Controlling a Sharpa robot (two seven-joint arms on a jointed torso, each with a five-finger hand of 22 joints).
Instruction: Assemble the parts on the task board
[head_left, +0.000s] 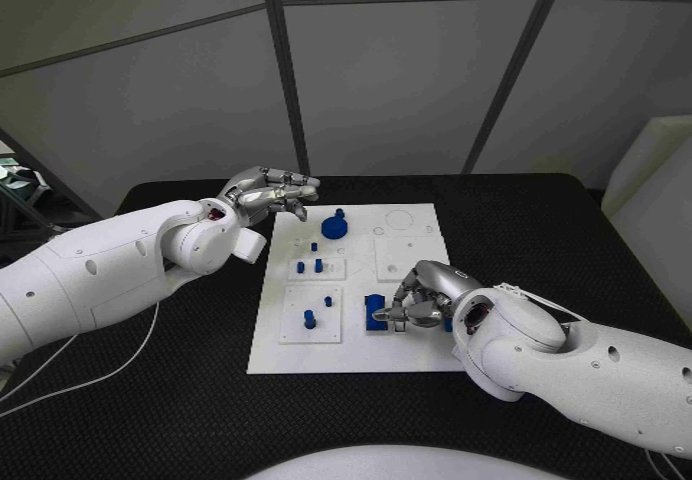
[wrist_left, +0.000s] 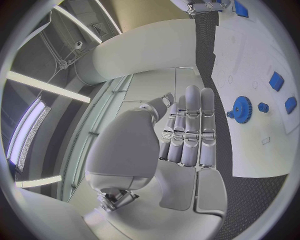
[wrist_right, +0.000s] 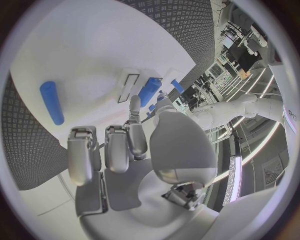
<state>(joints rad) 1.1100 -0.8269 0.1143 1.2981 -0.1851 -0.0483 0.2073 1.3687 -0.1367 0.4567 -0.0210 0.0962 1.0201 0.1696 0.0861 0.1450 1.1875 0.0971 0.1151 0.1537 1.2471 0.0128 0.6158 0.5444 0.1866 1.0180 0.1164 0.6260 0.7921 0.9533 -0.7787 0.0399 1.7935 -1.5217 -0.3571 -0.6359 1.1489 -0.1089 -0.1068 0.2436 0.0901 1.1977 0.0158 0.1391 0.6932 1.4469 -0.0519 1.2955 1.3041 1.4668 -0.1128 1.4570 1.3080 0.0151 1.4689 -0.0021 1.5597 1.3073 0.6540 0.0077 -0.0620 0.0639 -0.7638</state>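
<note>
The white task board (head_left: 407, 345) lies in the middle of the black table. A blue gear (head_left: 335, 226) (wrist_left: 242, 106) stands near its far edge, and several small blue pegs (head_left: 309, 319) stand in its left plates. My right hand (head_left: 423, 297) (wrist_right: 134, 145) is low over the board's near right part. Its thumb and a fingertip (wrist_right: 133, 102) hold nothing near an upright blue block (head_left: 375, 312) (wrist_right: 149, 91). A blue cylinder (wrist_right: 52, 102) lies flat on the board beside that hand. My left hand (head_left: 271, 193) (wrist_left: 187, 130) hovers at the board's far left corner and holds nothing, its fingers side by side.
Black table mat (head_left: 173, 400) surrounds the board on all sides. A white cable (head_left: 101, 365) trails over the mat at the near left. Grey partition walls (head_left: 389, 90) stand behind the table's far edge.
</note>
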